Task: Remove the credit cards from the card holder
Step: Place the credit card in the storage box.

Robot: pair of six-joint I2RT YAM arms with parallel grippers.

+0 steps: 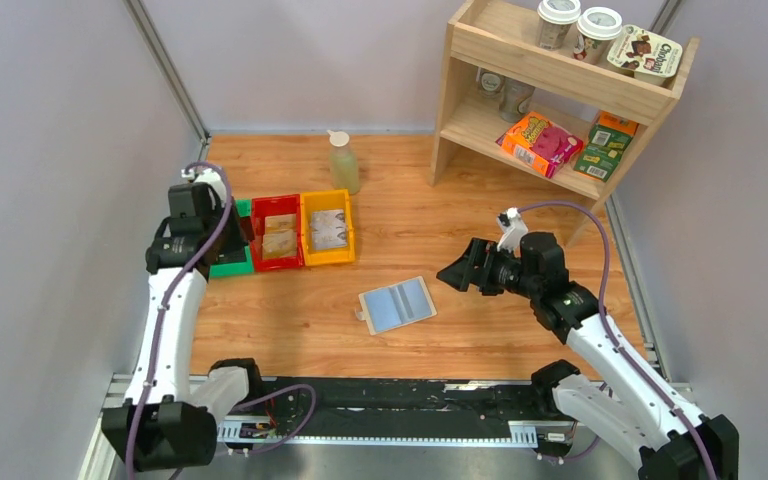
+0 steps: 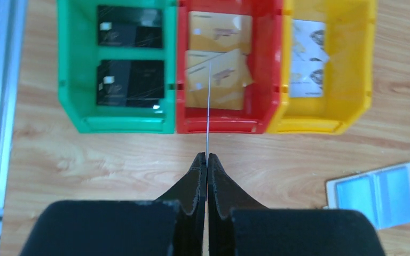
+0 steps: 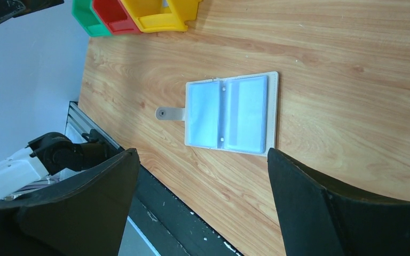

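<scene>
The card holder (image 1: 397, 304) lies open on the table, pale blue-grey panels up and clasp tab to the left; it also shows in the left wrist view (image 2: 376, 193) and the right wrist view (image 3: 229, 113). My left gripper (image 2: 207, 157) is shut on a thin card (image 2: 209, 106) seen edge-on, held above the red bin (image 2: 219, 125). Tan-gold cards (image 2: 216, 69) lie in that bin, black cards (image 2: 129, 82) in the green bin (image 2: 117, 124), silvery cards (image 2: 307, 58) in the yellow bin (image 2: 320, 125). My right gripper (image 3: 203, 154) is open and empty, above the table right of the holder.
A plastic bottle (image 1: 342, 162) stands behind the bins. A wooden shelf (image 1: 560, 90) with cups and snack boxes stands at the back right. A black rail (image 1: 390, 405) runs along the near table edge. Grey walls close in both sides.
</scene>
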